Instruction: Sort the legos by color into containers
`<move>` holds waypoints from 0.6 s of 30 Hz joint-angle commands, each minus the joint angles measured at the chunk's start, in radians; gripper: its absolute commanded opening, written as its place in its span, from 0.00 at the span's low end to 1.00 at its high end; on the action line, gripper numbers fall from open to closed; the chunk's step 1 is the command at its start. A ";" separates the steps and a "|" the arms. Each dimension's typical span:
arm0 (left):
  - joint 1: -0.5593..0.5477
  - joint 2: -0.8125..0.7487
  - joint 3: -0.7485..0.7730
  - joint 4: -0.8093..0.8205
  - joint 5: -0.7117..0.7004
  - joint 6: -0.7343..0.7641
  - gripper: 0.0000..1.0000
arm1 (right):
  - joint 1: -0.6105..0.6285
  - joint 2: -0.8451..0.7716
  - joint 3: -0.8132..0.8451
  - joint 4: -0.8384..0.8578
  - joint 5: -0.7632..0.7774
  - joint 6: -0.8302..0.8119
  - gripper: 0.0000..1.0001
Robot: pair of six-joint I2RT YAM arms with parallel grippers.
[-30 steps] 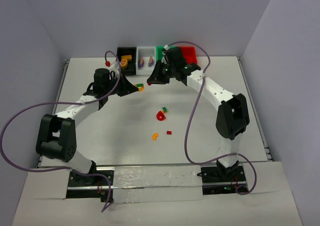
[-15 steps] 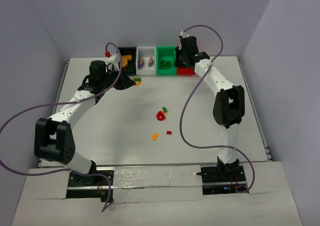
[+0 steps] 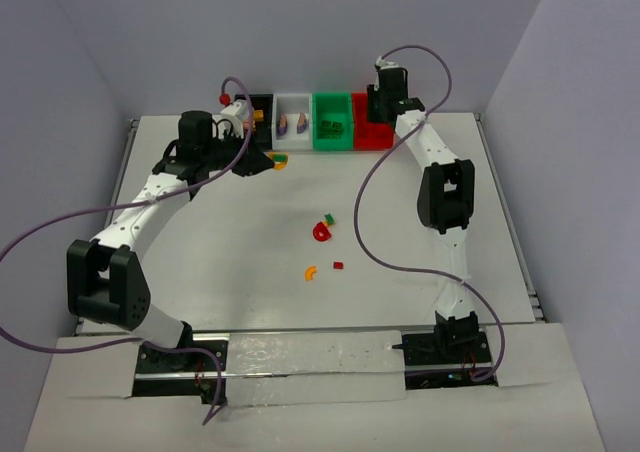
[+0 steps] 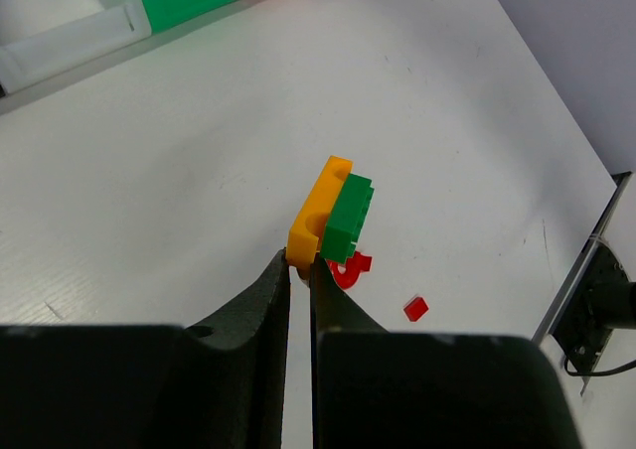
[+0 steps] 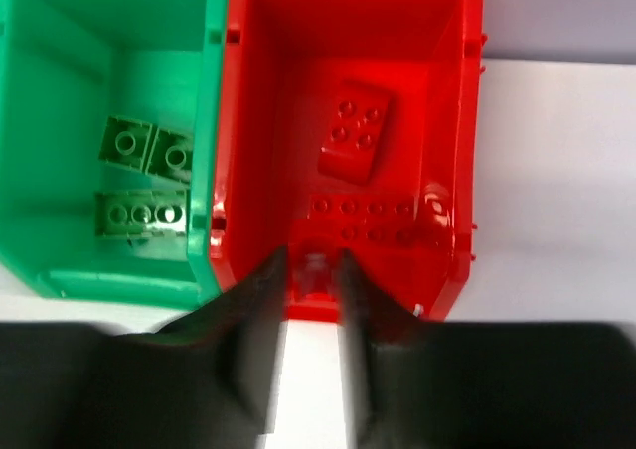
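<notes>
Plastic bins line the far edge of the white table (image 3: 200,262): black bin (image 3: 266,102), white bin (image 3: 293,98), green bin (image 3: 332,144), red bin (image 3: 372,138); a red arch (image 3: 320,233) and an orange arch (image 3: 311,271) lie mid-table. Left wrist: the left pincer (image 4: 300,263) is clenched on an orange brick (image 4: 316,211) with a green brick (image 4: 348,221) stuck alongside. Right wrist: the right pincer (image 5: 311,275) hangs released over the red bin, where a studded red brick (image 5: 356,131) lies tilted; green bricks (image 5: 139,176) sit in the green bin.

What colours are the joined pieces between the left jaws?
Orange-yellow and green; the joined pieces show best in the left wrist view.
</notes>
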 commanded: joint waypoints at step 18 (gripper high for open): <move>-0.004 0.005 0.051 -0.025 0.019 0.006 0.00 | 0.030 -0.230 -0.154 0.082 -0.390 -0.146 0.67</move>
